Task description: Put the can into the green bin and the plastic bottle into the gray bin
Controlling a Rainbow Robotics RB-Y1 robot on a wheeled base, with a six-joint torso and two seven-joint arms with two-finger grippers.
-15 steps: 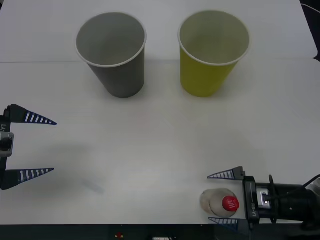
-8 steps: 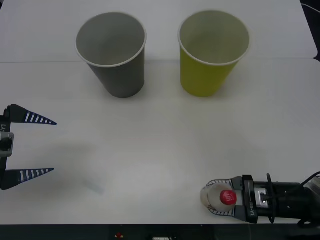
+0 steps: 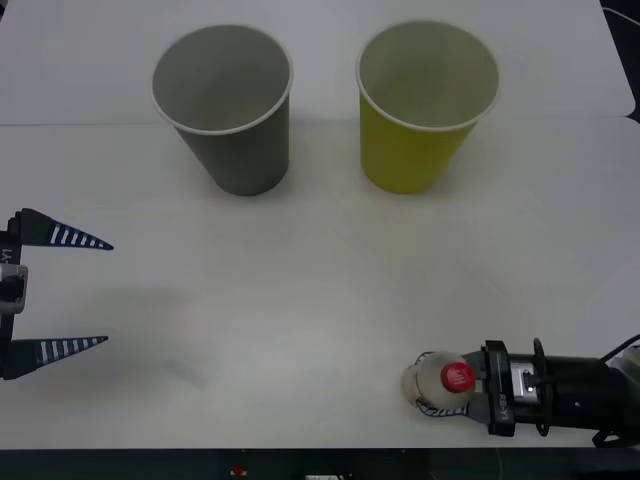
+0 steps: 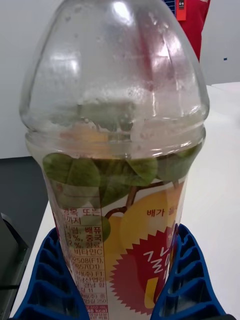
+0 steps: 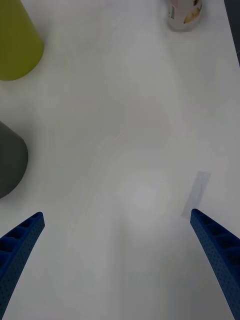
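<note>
The plastic bottle (image 3: 441, 381) stands near the table's front edge at the right, clear with a red cap. My right gripper (image 3: 438, 388) is shut on the bottle's labelled body (image 4: 120, 200), with a blue finger (image 4: 187, 280) pressed to each side. The gray bin (image 3: 224, 108) stands upright at the back left and the green bin (image 3: 425, 105) at the back right. My left gripper (image 3: 95, 292) waits open at the table's left side, well apart from them. From its wrist view the green bin (image 5: 15, 45), gray bin (image 5: 9, 160) and bottle (image 5: 184, 12) lie beyond the gripper (image 5: 116, 215). The can is out of view.
The white table (image 3: 320, 290) is bare between the two bins and the grippers. A small clear strip of tape (image 5: 196, 192) lies flat on the table near my left gripper. The table's front edge runs just below the bottle.
My right gripper's fingers, open on either side of the bottle a second ago, have closed on it. The bottle's cap has shifted slightly away from the front edge. The left arm has not moved.
</note>
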